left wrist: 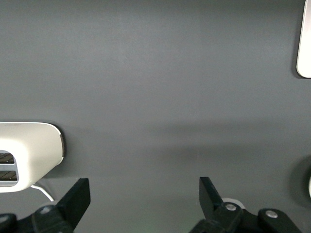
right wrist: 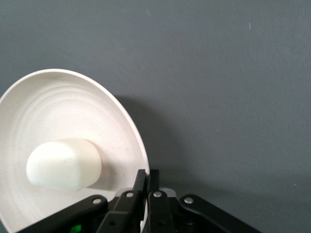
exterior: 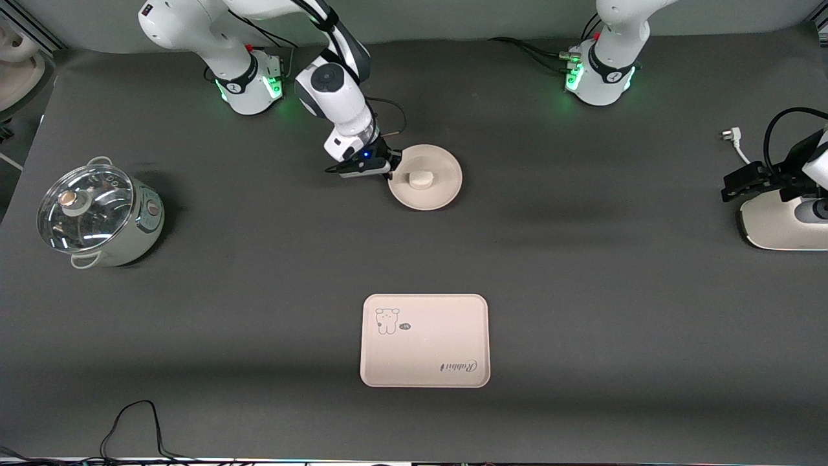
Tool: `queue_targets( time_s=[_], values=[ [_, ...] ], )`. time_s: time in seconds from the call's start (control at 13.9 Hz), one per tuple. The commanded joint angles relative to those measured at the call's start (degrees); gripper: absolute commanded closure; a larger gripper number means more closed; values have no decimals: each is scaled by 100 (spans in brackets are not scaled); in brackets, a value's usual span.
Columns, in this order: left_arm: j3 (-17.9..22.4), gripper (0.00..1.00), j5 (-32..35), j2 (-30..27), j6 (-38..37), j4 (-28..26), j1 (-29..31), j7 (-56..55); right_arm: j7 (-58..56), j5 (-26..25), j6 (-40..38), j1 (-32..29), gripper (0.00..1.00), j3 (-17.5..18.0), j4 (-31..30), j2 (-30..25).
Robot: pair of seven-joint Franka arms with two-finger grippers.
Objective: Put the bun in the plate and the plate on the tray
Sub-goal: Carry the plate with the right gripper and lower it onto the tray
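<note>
The round cream plate [exterior: 440, 188] is held up over the table's middle, toward the robots' bases, with the small white bun [exterior: 420, 179] in it. My right gripper [exterior: 390, 171] is shut on the plate's rim at the side toward the right arm's end. In the right wrist view the fingers [right wrist: 141, 180] pinch the plate's rim [right wrist: 121, 116], and the bun [right wrist: 63, 163] rests inside. The pinkish tray [exterior: 424, 341] with the animal drawing and "Rabbit" script lies nearer to the front camera. My left gripper [exterior: 744, 182] waits open and empty [left wrist: 144, 199] at the left arm's end.
A small pot with a glass lid [exterior: 97, 213] stands at the right arm's end. A white appliance [exterior: 783, 223] lies under the left gripper, also in the left wrist view [left wrist: 29, 155]. A white plug and cable [exterior: 732, 137] lie beside it.
</note>
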Motion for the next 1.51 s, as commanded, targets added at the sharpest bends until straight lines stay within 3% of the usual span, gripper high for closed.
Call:
queue_targets(
  time_s=[0.0,0.22,0.43,0.65,1.22,1.44],
  values=[
    [34,0,-15,-83,21,-57,-55,-10,-81,91,-397,-100,100,14,-70,-786],
    [34,0,-15,-83,3,-57,-107,-106,-204,91,-967,-214,100,14,52,-1279],
    [34,0,-15,-83,21,-57,-134,-203,-204,100,-1329,-372,100,-12,561,-1123],
    [34,0,-15,-83,12,-57,-125,-203,-650,91,-1680,-810,100,-65,1657,-316],
    [34,0,-15,-92,21,-57,-125,-203,-934,108,-3201,-1884,100,-91,6164,2601],
    [34,0,-15,-83,38,-57,-116,-203,-899,214,-3518,-2060,100,-109,7449,3490]
  ],
)
